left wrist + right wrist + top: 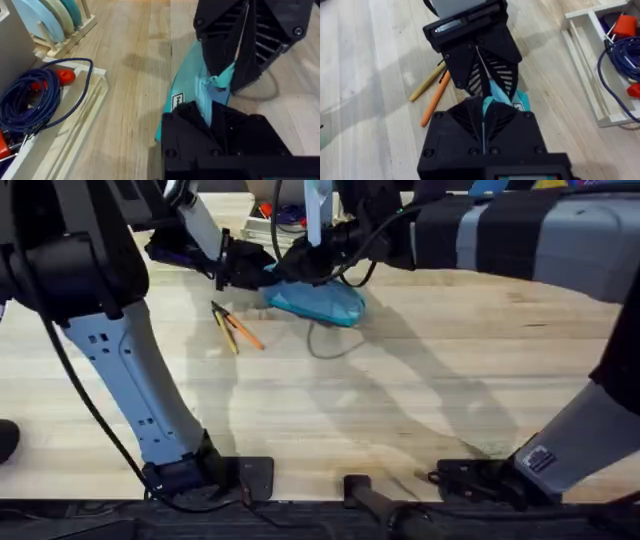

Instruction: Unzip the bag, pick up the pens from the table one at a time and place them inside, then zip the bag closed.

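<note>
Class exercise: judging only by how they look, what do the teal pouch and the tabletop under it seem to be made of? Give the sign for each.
The bag: soft woven fabric, probably matte; it sags and bunches where the left gripper and right gripper pinch it. The table: light wood with a smooth, faintly shiny finish; plank seams and grain show.

Bag (322,302) far back on the table (420,410), pinched between left gripper (262,275) and right gripper (292,268); pens (233,328) just left, nearer.

Bag (182,85) label (177,102) print seemingly unreadable.
</note>
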Tool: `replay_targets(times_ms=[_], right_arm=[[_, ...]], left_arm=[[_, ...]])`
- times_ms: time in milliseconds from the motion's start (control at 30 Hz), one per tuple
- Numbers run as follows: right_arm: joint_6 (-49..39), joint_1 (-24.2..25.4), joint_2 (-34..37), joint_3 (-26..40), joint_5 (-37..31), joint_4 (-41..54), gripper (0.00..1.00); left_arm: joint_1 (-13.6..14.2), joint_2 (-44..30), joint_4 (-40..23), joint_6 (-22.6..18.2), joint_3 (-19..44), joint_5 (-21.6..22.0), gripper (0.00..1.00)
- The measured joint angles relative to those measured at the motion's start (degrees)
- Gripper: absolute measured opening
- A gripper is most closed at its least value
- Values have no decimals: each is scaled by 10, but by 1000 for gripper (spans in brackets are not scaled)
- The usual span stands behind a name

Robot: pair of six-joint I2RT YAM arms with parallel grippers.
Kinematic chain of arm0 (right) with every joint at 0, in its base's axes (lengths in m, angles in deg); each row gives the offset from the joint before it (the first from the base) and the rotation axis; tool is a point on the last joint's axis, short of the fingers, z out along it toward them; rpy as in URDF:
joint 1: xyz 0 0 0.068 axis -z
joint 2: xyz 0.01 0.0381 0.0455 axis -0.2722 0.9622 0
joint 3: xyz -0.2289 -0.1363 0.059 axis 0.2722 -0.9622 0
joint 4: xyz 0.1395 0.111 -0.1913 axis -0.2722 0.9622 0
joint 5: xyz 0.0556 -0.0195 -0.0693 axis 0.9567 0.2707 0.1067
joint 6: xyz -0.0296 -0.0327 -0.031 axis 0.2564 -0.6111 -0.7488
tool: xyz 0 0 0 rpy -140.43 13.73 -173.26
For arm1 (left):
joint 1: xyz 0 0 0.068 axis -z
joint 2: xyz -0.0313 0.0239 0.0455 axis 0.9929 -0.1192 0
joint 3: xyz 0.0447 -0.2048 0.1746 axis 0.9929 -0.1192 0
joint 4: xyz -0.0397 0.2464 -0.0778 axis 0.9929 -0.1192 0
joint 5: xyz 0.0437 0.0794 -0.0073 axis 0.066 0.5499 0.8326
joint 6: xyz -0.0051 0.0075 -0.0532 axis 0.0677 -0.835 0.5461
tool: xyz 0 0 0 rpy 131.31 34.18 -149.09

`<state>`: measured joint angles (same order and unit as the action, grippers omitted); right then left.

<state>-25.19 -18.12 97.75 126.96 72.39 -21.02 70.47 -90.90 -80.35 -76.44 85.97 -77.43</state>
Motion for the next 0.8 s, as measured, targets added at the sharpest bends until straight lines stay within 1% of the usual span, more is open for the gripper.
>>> replay_targets(times_ms=[800], right_arm=[[2, -1, 0, 0, 0, 11, 31]], left_arm=[[0, 0, 0, 0, 0, 1, 42]])
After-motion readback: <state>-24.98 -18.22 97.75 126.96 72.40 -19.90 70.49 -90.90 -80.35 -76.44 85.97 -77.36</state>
